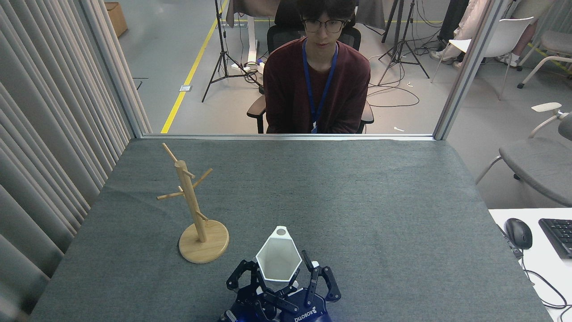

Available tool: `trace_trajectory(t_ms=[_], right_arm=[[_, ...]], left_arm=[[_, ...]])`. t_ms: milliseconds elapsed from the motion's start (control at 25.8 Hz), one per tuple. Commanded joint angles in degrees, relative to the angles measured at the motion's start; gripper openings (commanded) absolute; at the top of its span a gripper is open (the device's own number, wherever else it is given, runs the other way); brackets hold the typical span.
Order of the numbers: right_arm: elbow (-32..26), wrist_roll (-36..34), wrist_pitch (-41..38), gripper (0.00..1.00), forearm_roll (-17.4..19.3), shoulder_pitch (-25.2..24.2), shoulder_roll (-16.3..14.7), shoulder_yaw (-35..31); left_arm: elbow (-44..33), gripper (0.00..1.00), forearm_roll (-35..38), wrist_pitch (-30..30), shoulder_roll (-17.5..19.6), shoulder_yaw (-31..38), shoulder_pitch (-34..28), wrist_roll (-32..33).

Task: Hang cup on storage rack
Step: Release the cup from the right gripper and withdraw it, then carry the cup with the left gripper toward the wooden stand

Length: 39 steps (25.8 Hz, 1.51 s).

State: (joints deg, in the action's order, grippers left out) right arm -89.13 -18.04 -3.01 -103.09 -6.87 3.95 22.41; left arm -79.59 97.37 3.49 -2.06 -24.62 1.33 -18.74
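White cup sits between one gripper's fingers, clamped; tab hole faces away, wooden storage rack left.

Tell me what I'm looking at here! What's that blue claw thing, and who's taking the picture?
The picture comes from a camera in a robot's head, looking down at a grey table. The blue claw at the bottom is the robot's own gripper, its hand. Its fingers sit on both sides of a small white cup, and it seems to be holding it. To the left stands a wooden rack with pegs for hanging cups. A person sits behind the table, watching.
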Motion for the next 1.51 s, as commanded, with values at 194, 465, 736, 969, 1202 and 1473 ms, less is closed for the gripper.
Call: trace_trajectory(t_ms=[194, 465, 736, 969, 1202, 1473], right_arm=[[-5.2, -3.4, -0.8, 0.99, 0.2, 0.0, 0.0, 2.5], [-8.3, -4.7, 12.6, 0.99, 12.6, 4.6, 1.4, -5.3], [-0.3, 4.2, 8.4, 0.99, 14.1, -0.7, -5.0, -17.5], [-1.0, 3.6, 5.2, 0.99, 14.1, -4.7, -7.0, -21.2], [-1.0, 3.2, 4.3, 0.99, 14.1, -4.2, -7.3, -21.3], [-0.9, 3.2, 4.2, 0.99, 13.6, -3.8, -7.4, -21.2]], left_arm=[[0.1, 0.59, 0.0, 0.1, 0.1, 0.0, 0.0, 0.0], [0.1, 0.60, 0.0, -0.1, 0.0, 0.1, -0.1, 0.0], [0.0, 0.61, -0.3, -6.0, -0.2, 0.9, -1.6, -0.1], [-2.6, 0.61, -0.5, -6.7, -0.3, 12.1, -2.7, 0.1], [-3.8, 0.60, -0.3, -8.7, 0.4, 20.7, -2.9, 0.0], [-1.9, 0.58, 4.6, -20.5, -0.1, 21.2, -2.7, 0.5]])
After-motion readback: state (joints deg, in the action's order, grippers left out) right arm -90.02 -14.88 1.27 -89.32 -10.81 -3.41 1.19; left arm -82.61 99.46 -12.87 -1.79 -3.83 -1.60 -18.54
